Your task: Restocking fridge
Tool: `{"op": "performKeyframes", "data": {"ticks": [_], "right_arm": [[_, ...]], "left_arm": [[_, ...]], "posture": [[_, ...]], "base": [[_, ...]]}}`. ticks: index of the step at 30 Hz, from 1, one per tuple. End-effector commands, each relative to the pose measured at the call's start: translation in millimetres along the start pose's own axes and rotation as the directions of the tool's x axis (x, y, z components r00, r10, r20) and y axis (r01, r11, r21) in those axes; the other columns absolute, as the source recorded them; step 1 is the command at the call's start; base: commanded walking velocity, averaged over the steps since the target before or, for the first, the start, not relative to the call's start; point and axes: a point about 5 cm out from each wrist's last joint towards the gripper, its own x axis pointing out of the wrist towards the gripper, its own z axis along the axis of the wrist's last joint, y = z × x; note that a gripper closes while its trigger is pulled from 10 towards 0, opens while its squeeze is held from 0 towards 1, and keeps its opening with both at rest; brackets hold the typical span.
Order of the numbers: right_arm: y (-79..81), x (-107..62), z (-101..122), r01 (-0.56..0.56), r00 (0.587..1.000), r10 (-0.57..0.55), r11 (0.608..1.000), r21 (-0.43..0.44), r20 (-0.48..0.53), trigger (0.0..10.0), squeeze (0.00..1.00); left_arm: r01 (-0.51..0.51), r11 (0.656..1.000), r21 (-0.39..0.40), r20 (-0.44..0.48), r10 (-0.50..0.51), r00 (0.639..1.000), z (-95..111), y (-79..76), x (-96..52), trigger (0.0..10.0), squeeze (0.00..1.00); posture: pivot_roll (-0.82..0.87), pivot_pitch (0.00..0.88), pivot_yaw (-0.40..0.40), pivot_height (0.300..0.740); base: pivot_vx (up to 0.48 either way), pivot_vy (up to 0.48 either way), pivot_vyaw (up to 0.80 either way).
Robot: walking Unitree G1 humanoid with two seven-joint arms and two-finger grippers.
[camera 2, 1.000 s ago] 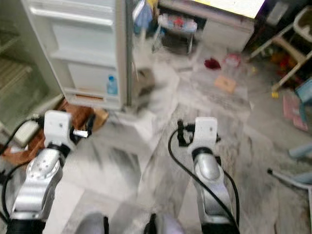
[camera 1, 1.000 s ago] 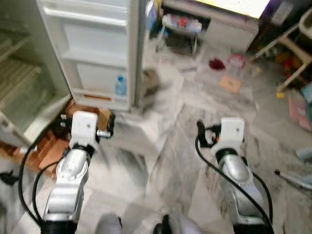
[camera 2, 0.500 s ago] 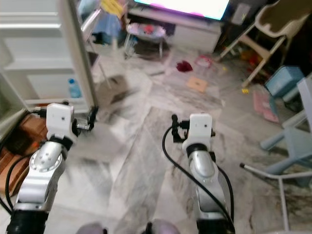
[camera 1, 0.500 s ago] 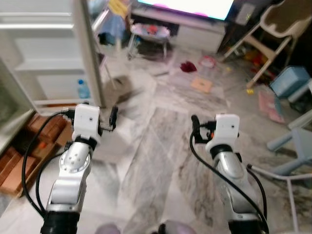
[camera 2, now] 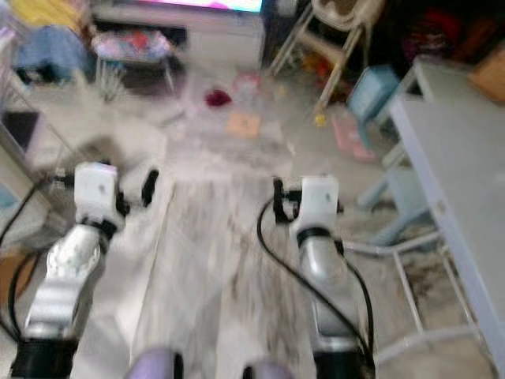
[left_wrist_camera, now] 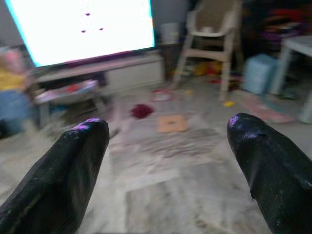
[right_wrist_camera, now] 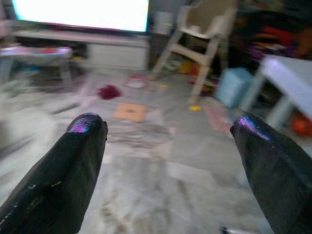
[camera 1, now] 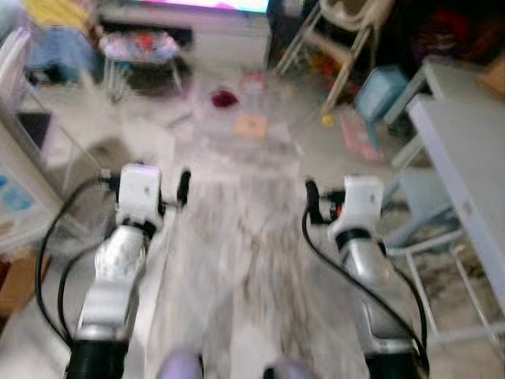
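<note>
Hovering over the marble floor (camera 1: 237,260), left gripper (left_wrist_camera: 165,141) and right gripper (right_wrist_camera: 168,141) held fingers spread and empty, television (left_wrist_camera: 83,29) glowing ahead, grey tabletop (camera 1: 465,158) on right.

Motion blur smears the floor clutter (camera 1: 237,110); the grey table (camera 1: 465,166), perhaps, runs off-frame.

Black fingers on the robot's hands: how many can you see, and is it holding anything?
4. Two spread apart on the left gripper, two spread apart on the right gripper. Nothing is between either pair; both point across the floor toward the bright TV.
</note>
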Motion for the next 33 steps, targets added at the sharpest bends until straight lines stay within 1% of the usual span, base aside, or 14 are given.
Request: {"op": "performKeyframes", "data": {"ticks": [1,3,5,7,8,11,15,16,20,25,27,29,31,33], "right_arm": [[-15.5,-4.8,-1.9,0.055,0.998,-0.055,0.998,-0.015,-0.001,10.0,0.0],[-16.4,-6.7,-3.7,0.062,0.998,-0.062,0.998,-0.015,-0.006,10.0,0.0],[-15.1,-6.6,-3.8,0.063,0.998,-0.063,0.998,-0.013,-0.006,10.0,0.0],[-14.0,-5.9,-3.3,0.062,0.998,-0.062,0.998,-0.013,-0.005,10.0,0.0],[-13.2,-4.5,-1.3,0.06,0.998,-0.06,0.998,-0.013,0.004,10.0,0.0],[-13.4,-2.1,1.8,0.058,0.998,-0.058,0.998,-0.016,0.016,10.0,0.0],[-14.7,-1.1,2.4,0.06,0.998,-0.059,0.998,-0.02,0.021,10.0,0.0],[-15.6,-1.3,2.4,0.062,0.998,-0.062,0.998,-0.021,0.022,10.0,0.0],[-13.8,-1.1,3.2,0.056,0.998,-0.055,0.998,-0.021,0.027,10.0,0.0],[-11.4,-0.7,5.9,0.044,0.998,-0.043,0.999,-0.017,0.044,10.0,0.0],[-11.7,-1.2,6.0,0.041,0.998,-0.04,0.999,-0.026,0.049,10.0,0.0],[-11.4,-1.4,6.1,0.041,0.998,-0.039,0.999,-0.028,0.051,10.0,0.0],[-11.5,-1.0,6.8,0.041,0.998,-0.039,0.999,-0.034,0.057,10.0,0.0],[-11.3,-0.7,6.9,0.042,0.998,-0.04,0.998,-0.035,0.057,10.0,0.0]], "left_arm": [[0.061,0.998,-0.003,0.007,-0.061,0.998,1.0,-13.6,2.9,10.0,0.0],[0.072,0.997,0.001,0.016,-0.072,0.997,3.2,-15.7,5.3,10.0,0.0],[0.061,0.998,-0.033,0.012,-0.061,0.998,4.1,-15.8,9.8,10.0,0.0],[0.058,0.998,-0.039,0.012,-0.057,0.998,4.2,-15.0,11.2,10.0,0.0],[0.05,0.997,-0.056,0.012,-0.05,0.999,4.4,-14.2,12.5,10.0,0.0],[0.039,0.997,-0.063,0.017,-0.038,0.999,5.6,-12.2,13.8,10.0,0.0],[0.031,0.997,-0.066,0.016,-0.03,0.999,5.3,-10.6,14.2,10.0,0.0],[0.033,0.998,-0.051,0.02,-0.032,0.999,5.5,-10.4,13.9,10.0,0.0],[0.035,0.998,-0.053,0.035,-0.033,0.999,8.1,-11.9,14.2,10.0,0.0],[0.027,0.996,-0.081,0.061,-0.022,0.998,13.5,-10.7,17.3,10.0,0.0],[0.024,0.996,-0.082,0.062,-0.019,0.998,13.6,-9.9,18.1,10.0,0.0],[0.033,0.998,-0.048,0.071,-0.029,0.997,14.4,-10.9,18.2,10.0,0.0],[0.057,0.996,-0.062,0.089,-0.051,0.995,16.1,-14.7,16.9,10.0,0.0],[0.072,0.996,-0.051,0.101,-0.066,0.993,18.0,-17.8,15.9,10.0,0.0]], "posture": [[0.0,0.11,-0.067,0.74],[0.0,0.104,-0.064,0.74],[0.0,0.098,-0.062,0.74],[0.0,0.097,-0.062,0.74],[0.0,0.095,-0.062,0.74],[0.0,0.093,-0.064,0.74],[0.0,0.093,-0.064,0.74],[0.01,0.093,-0.064,0.74],[0.0,0.092,-0.061,0.74],[0.0,0.092,-0.061,0.74],[0.0,0.092,-0.061,0.74],[0.0,0.093,-0.059,0.74],[0.0,0.092,-0.059,0.74],[0.0,0.092,-0.059,0.74]], "base": [[0.48,0.0,-0.8],[0.48,0.0,-0.8],[0.471,0.0,-0.8],[0.461,0.0,-0.8],[0.379,0.296,-0.8],[0.348,0.331,-0.8],[0.296,0.377,-0.8],[0.277,0.394,-0.8],[0.0,0.416,-0.8],[0.0,0.419,-0.8],[0.0,0.429,0.0],[0.0,0.437,0.0],[0.148,0.403,0.0],[0.369,0.189,0.0]]}}
